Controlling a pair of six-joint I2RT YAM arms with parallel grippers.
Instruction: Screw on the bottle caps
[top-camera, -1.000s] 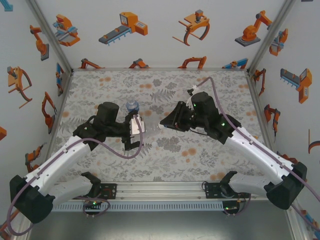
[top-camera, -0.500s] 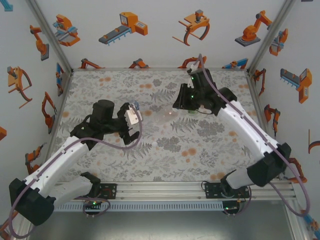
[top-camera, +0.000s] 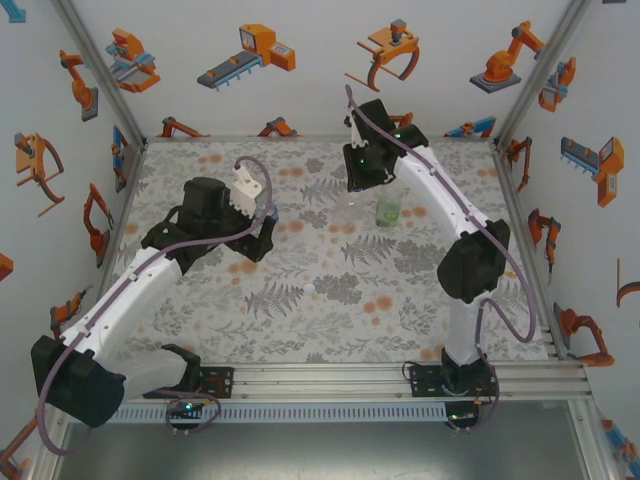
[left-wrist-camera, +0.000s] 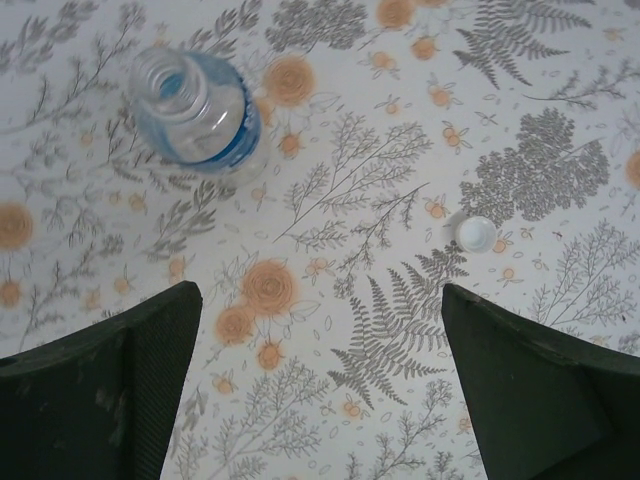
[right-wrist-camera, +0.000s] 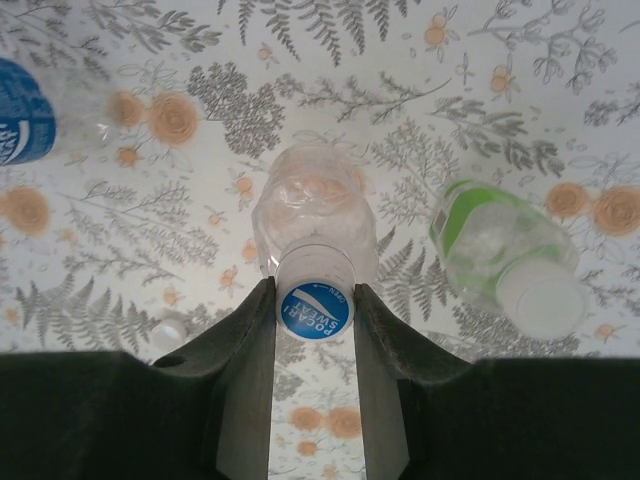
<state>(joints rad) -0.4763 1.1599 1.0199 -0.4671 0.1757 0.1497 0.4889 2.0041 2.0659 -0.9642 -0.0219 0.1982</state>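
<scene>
Right claw (right-wrist-camera: 314, 310) is clamped on the Pocari Sweat cap (right-wrist-camera: 314, 305), one finger on each side of it. The cap sits on the neck of the colourless bottle (right-wrist-camera: 315, 215), which stands on the desk (top-camera: 300, 300) directly below the claw, toward the far side of the desk. The green-tinted bottle (right-wrist-camera: 495, 245) is just beside it on the right, not touching, with a whitish cap (right-wrist-camera: 540, 300) on its neck (can't tell how far it is screwed down). Left claw (left-wrist-camera: 320, 290) is wide open with nothing in it and hangs over bare desk. The blue-labelled bottle (left-wrist-camera: 195, 110) stands ahead of the left finger with its neck open and uncapped. A loose cap (left-wrist-camera: 476, 232) lies flat on the desk just ahead of the right finger, well apart from that bottle and touching neither finger. In the top view the blue-labelled bottle is left of the other two, right by the left wrist.
</scene>
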